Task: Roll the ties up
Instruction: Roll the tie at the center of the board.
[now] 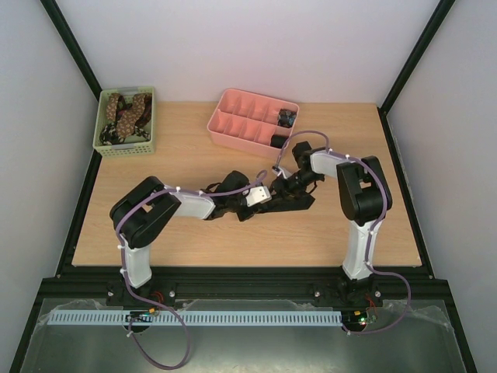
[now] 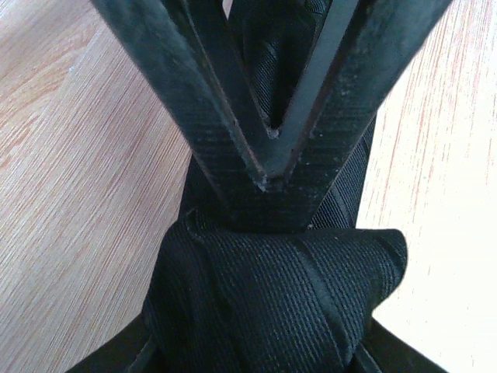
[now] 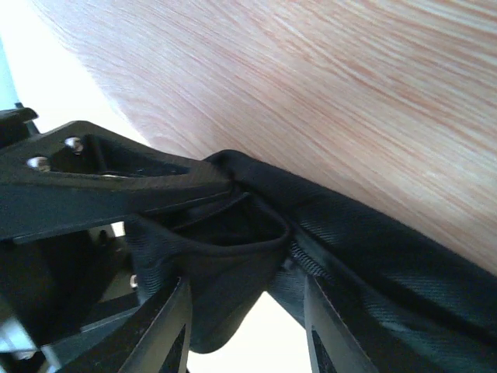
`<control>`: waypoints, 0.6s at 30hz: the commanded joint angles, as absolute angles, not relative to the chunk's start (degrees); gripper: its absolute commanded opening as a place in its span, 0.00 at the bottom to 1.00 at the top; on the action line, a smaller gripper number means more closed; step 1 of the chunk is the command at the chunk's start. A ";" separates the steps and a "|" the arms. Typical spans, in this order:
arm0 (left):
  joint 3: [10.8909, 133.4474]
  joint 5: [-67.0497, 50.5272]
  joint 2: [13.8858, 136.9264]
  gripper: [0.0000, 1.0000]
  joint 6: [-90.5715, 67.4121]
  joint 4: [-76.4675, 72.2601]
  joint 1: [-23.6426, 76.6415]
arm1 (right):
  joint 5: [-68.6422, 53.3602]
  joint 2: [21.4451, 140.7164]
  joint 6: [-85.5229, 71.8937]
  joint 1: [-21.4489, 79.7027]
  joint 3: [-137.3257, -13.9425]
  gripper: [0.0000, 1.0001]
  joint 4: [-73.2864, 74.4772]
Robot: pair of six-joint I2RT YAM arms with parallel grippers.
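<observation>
A black tie (image 1: 299, 203) lies on the wooden table (image 1: 194, 241) in the middle, and both grippers meet on it. My left gripper (image 1: 273, 196) is shut on the tie's rolled end, a thick black coil (image 2: 272, 295) that fills the space between its fingers. My right gripper (image 1: 286, 189) is open at the tie just behind the coil. In the left wrist view one of its fingers (image 2: 225, 116) forms a V whose tip is over the fabric. In the right wrist view a loose fold of the tie (image 3: 225, 256) sits between that gripper's fingers (image 3: 167, 326).
A green basket (image 1: 102, 138) at the back left holds several brown spotted ties (image 1: 128, 113). A pink compartment tray (image 1: 233, 124) at the back centre holds two dark rolled coils (image 1: 287, 118) at its right end.
</observation>
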State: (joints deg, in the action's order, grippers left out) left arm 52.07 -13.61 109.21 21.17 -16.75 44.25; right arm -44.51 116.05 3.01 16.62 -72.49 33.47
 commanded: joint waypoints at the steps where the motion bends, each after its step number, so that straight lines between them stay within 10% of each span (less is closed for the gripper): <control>1: 50.93 -10.58 112.81 0.39 22.57 -7.58 44.64 | -49.61 113.20 -1.19 18.08 -72.88 0.42 36.59; 10: 50.66 -11.49 112.59 0.40 23.02 -7.32 44.65 | -46.96 118.28 -3.53 18.72 -73.73 0.38 34.05; 15: 50.98 -11.62 112.61 0.44 22.86 -7.04 44.51 | -43.38 120.18 -0.70 18.63 -75.50 0.05 36.04; 18: 50.85 -14.09 111.47 0.52 22.85 -7.47 43.56 | -40.60 119.72 1.08 18.32 -74.11 0.02 36.88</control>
State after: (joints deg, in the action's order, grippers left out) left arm 52.56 -13.50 109.27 21.74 -16.03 44.31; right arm -48.01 118.32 -1.45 18.55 -75.13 34.48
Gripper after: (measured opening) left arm 0.470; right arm 0.040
